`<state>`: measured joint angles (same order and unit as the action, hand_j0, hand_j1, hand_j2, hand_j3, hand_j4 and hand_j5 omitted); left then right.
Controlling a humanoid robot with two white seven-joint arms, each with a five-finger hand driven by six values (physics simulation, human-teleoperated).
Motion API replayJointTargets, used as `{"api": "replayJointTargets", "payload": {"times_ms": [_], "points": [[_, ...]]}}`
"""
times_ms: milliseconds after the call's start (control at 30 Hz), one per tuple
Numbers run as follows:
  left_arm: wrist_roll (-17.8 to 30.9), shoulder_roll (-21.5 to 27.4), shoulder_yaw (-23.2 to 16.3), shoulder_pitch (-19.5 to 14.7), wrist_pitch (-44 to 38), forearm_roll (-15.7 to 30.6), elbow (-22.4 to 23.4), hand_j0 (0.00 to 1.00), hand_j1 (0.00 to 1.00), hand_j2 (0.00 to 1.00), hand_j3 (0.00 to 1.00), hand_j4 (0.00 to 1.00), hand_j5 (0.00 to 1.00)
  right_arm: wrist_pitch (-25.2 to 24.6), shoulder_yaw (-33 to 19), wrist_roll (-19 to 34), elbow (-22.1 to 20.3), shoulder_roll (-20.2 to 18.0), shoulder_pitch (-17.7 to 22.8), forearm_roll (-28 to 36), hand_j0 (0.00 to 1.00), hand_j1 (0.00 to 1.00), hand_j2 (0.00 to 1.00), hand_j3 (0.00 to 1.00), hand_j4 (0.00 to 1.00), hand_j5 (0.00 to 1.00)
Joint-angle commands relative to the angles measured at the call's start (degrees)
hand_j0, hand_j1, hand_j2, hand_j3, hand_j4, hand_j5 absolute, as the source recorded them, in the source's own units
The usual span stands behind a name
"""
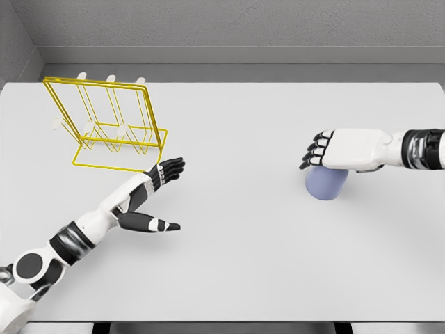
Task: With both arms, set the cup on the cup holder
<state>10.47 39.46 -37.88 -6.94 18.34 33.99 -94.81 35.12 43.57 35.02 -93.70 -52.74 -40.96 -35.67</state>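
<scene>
White table [243,264]: right hand [334,149] over blue cup [325,185], fingers curled, grip unclear; left hand [156,191] open near yellow holder [111,125].

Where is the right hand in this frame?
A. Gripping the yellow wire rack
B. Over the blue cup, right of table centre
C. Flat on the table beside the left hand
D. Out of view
B: the right hand sits directly above the blue cup, far from the yellow rack.
</scene>
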Motion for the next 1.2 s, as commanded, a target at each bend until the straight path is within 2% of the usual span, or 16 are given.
{"api": "replayJointTargets", "payload": {"times_ms": [0,167,300,467,733,900,933,1067,1167], "points": [[0.1,-0.7,0.0,0.0,-2.3,2.9,0.3,1.0,1.0,1.0,1.0,1.0,1.0,-0.1,0.7,0.0,-0.1,-0.1,0.0,0.1,0.87,0.87,0.87,0.87,0.87,0.87],[0.1,-2.1,0.2,-0.1,-3.6,5.5,0.3,1.0,1.0,1.0,1.0,1.0,1.0,-0.1,1.1,0.0,-0.2,-0.1,0.0,-0.1,0.79,0.79,0.79,0.79,0.79,0.79],[0.1,-2.2,0.2,-0.1,-3.5,4.7,0.3,1.0,1.0,1.0,1.0,1.0,1.0,-0.1,1.1,0.0,-0.1,-0.1,0.0,-0.5,0.64,0.64,0.64,0.64,0.64,0.64],[0.1,-2.4,0.1,-0.1,-3.7,4.8,0.5,1.0,1.0,1.0,1.0,1.0,1.0,-0.1,1.1,0.0,-0.1,-0.1,0.0,-0.4,0.51,0.51,0.51,0.51,0.51,0.51],[0.1,-3.2,0.2,0.0,-5.6,5.0,0.7,1.0,1.0,1.0,1.0,1.0,1.0,-0.1,0.9,0.0,-0.1,-0.1,0.0,0.0,0.48,0.48,0.48,0.48,0.48,0.48],[0.1,-3.3,0.2,-0.1,-5.6,5.0,0.8,1.0,1.0,1.0,1.0,1.0,1.0,-0.1,0.3,0.0,-2.9,-0.6,-0.8,0.2,0.48,0.48,0.48,0.48,0.48,0.48],[0.1,-3.2,0.2,-0.1,-5.6,5.0,0.8,1.0,1.0,1.0,1.0,1.0,1.0,-0.1,0.3,0.0,-3.1,-0.6,-0.8,0.2,0.46,0.46,0.46,0.46,0.46,0.46],[0.1,-3.3,0.2,0.0,-5.6,4.9,1.1,1.0,1.0,1.0,1.0,1.0,1.0,-0.1,0.2,0.0,-3.5,-0.6,-1.0,0.4,0.46,0.46,0.46,0.46,0.46,0.46],[0.1,-3.3,0.1,0.0,-5.6,4.9,1.4,1.0,1.0,1.0,1.0,1.0,1.0,-0.1,0.1,0.0,-7.0,-0.4,-1.2,0.4,0.45,0.45,0.45,0.45,0.45,0.45]]}}
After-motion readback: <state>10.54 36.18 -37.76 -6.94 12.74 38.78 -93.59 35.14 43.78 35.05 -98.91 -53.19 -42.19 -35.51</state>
